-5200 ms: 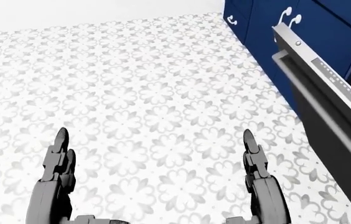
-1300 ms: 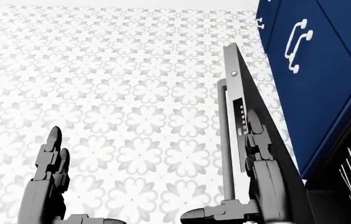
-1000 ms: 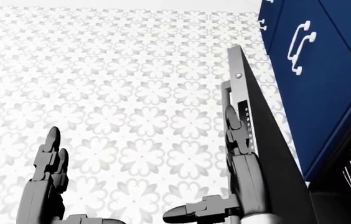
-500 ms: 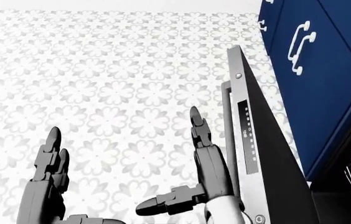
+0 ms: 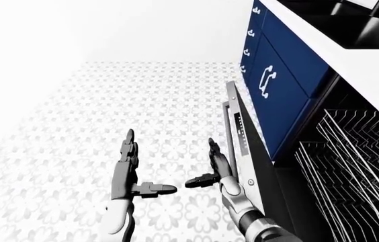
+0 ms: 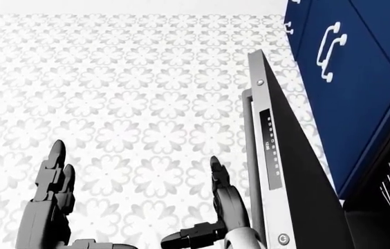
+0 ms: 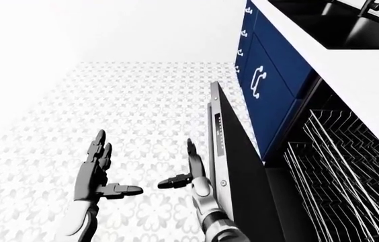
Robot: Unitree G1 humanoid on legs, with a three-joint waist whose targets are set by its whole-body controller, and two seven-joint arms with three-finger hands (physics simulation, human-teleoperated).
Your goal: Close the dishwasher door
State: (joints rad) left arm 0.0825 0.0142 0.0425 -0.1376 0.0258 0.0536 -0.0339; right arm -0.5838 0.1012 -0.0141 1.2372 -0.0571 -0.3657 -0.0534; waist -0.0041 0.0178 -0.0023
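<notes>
The dishwasher door stands partly open, tilted away from the cabinet run and seen nearly edge-on in the head view. Its grey outer face carries a long bar handle and a dark control strip with small markings. The door's dark inner side faces the appliance cavity to its right.

Right of the door, in the left-eye view, a wire dish rack sits inside the open cavity. Navy-blue cabinet fronts lie above and to the right of the door, with white pull handles. A white countertop runs over the cavity, and a black sink is set into it at the view's top right.

Right hand — fingers extended and flat, thumb spread out to the left, gripping nothing. It stands just left of the door's handle, palm side toward the outer face; whether it touches the handle cannot be told from these views.

Left hand — likewise spread, fingers straight and pointing to the view's top, thumb out to the right, holding nothing. It is well apart from the door, further left than the right hand.

A floral-patterned tile floor, white and grey, fills the area left of the door beneath both hands.
</notes>
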